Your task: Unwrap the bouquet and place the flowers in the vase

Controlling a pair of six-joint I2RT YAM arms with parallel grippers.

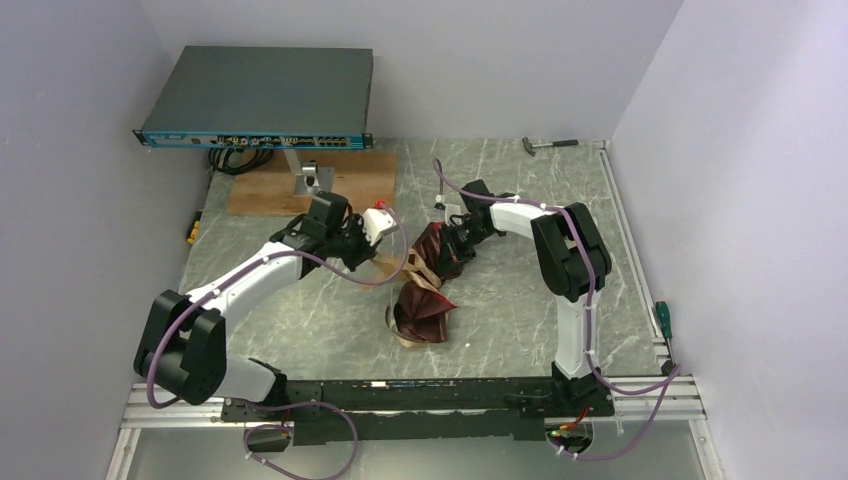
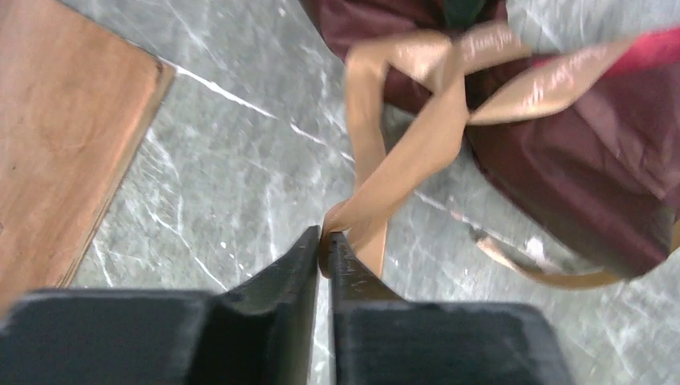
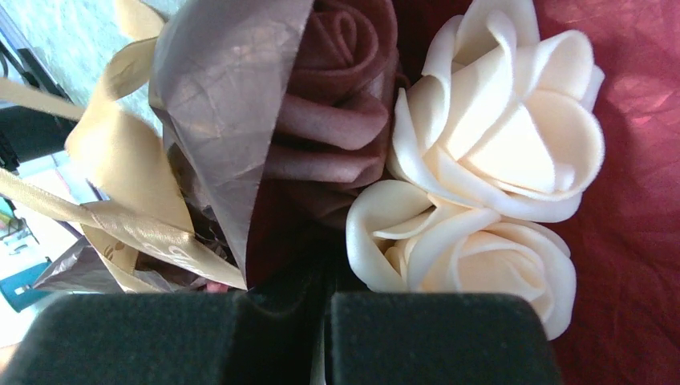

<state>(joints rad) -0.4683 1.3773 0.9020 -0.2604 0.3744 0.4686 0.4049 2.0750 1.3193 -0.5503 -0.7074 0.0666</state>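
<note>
The bouquet (image 1: 425,300) lies mid-table, dark red crinkled paper tied with a tan ribbon (image 2: 417,140). My left gripper (image 1: 372,262) sits just left of it, and the left wrist view shows this gripper (image 2: 327,239) shut on a loop of the ribbon, which runs taut up to the wrap (image 2: 577,168). My right gripper (image 1: 455,243) is at the bouquet's far end. The right wrist view has this gripper (image 3: 327,293) shut, with a fold of the wrapping paper (image 3: 232,104) running down between its fingers. The flowers crowd that view: two cream roses (image 3: 501,120) and a dusky pink one (image 3: 341,88). No vase shows.
A grey network switch (image 1: 255,95) stands on a stand over a wooden board (image 1: 345,185) at the back left. A hammer (image 1: 550,145) lies at the back edge. A green-handled screwdriver (image 1: 662,320) rests on the right rail. Walls close in on both sides.
</note>
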